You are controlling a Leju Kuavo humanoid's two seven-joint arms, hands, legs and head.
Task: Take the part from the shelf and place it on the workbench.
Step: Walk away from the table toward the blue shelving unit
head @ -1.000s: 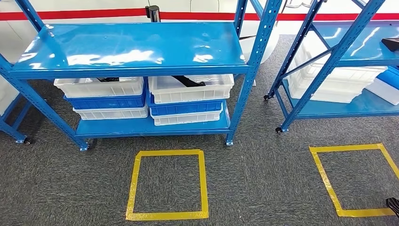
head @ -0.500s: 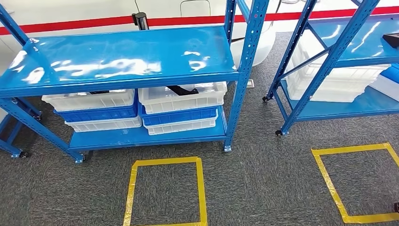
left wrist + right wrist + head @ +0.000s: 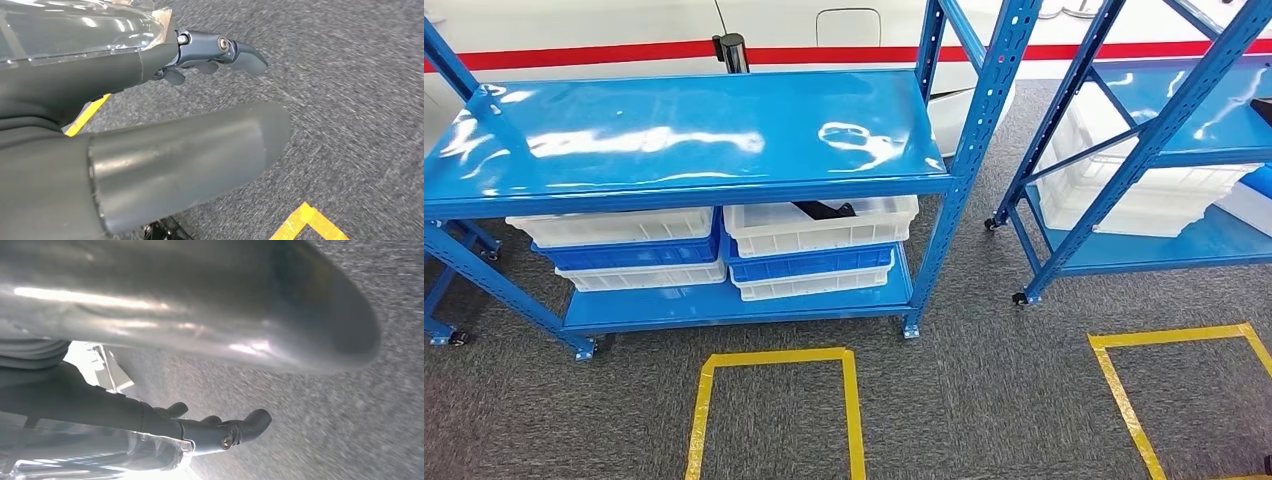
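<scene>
Your robot faces the blue shelf [image 3: 694, 135] that fills the upper left and centre of the head view, its glossy top board bare. The dark part [image 3: 824, 210] lies in the top white bin [image 3: 819, 225] at frame centre, on the lower level, half hidden under the top board. A second stack of white and blue bins [image 3: 624, 245] sits just to its left. On the grey carpet a yellow tape square [image 3: 774, 410] marks the lower middle of the frame; another [image 3: 1184, 400] sits at lower right, before a second blue rack [image 3: 1144, 160].

Both arms hang over carpet. The left hand [image 3: 210, 55] has its fingers [image 3: 247, 52] loosely apart, holding nothing; the right hand [image 3: 220, 432] has its fingers [image 3: 257, 420] likewise apart and empty.

The step in hand looks like the approach. Square up on the tape square first, then reach low under the top board, keeping the wrist clear of its front edge and the bin wall.
</scene>
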